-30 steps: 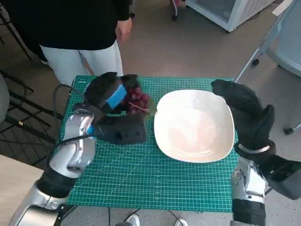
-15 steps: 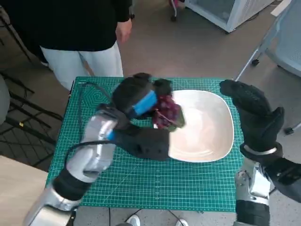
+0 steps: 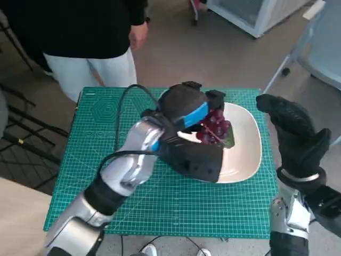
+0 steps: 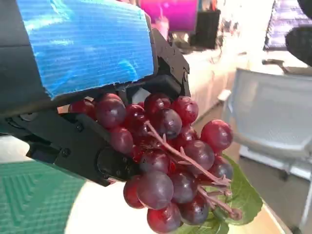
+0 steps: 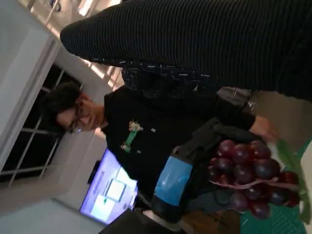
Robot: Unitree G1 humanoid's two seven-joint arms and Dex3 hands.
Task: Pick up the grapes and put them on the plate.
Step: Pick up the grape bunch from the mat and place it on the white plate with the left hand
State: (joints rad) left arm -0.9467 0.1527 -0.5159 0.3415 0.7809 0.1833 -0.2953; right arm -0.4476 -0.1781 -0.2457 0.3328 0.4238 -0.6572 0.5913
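Observation:
My left hand (image 3: 187, 109) grips a bunch of dark red grapes (image 3: 214, 127) with a green leaf and holds it above the white plate (image 3: 248, 137), which lies on the green mat. The left wrist view shows the grapes (image 4: 168, 165) hanging from the black fingers (image 4: 83, 146) under the blue-taped back. The right wrist view also shows the left hand (image 5: 178, 187) with the grapes (image 5: 248, 178). My right hand (image 3: 295, 136), gloved in black, is raised beside the plate's right edge with fingers apart and nothing in it.
A green cutting mat (image 3: 96, 154) covers the small table. A person in a black top and white trousers (image 3: 90, 50) stands at the table's far left side. Chair legs (image 3: 290, 66) and a white cabinet (image 3: 250, 13) stand on the floor beyond.
My left hand has carried the grapes rightwards from the mat's left half to above the plate. The right hand has shifted slightly to the right and the camera has moved a little.

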